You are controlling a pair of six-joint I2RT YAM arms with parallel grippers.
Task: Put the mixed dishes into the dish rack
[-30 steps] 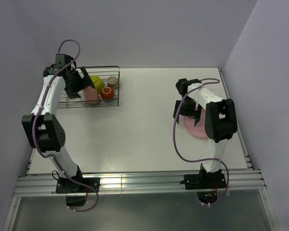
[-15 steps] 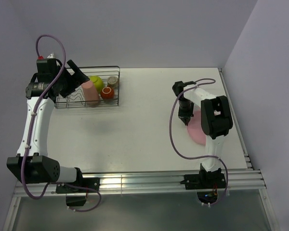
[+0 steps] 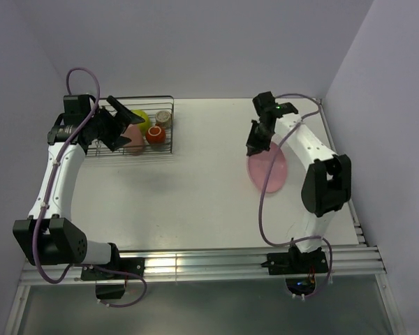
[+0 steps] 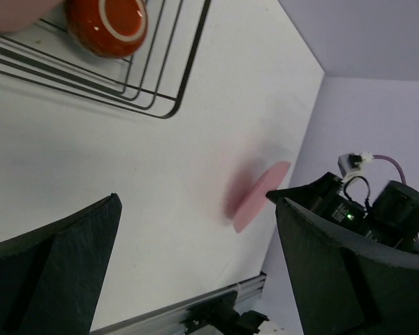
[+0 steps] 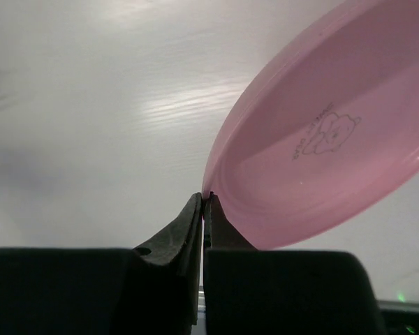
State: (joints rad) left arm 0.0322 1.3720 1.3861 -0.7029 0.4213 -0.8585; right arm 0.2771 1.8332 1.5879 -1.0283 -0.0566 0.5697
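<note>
Pinch on tilted pink plate [image 3: 267, 169] rim, right end effector [image 5: 204, 202] shut, well right of dish rack [image 3: 164, 148]; left end effector [image 4: 195, 202] beside it, wide open, empty.

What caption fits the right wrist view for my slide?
Right gripper pinches the rim of the pink plate, holding it tilted over the white table.

On the pink plate [image 5: 335, 132] — tiny print, unreadable.

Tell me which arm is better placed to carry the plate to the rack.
Right. The right gripper is shut on the plate rim; the left gripper hangs open by the rack.
</note>
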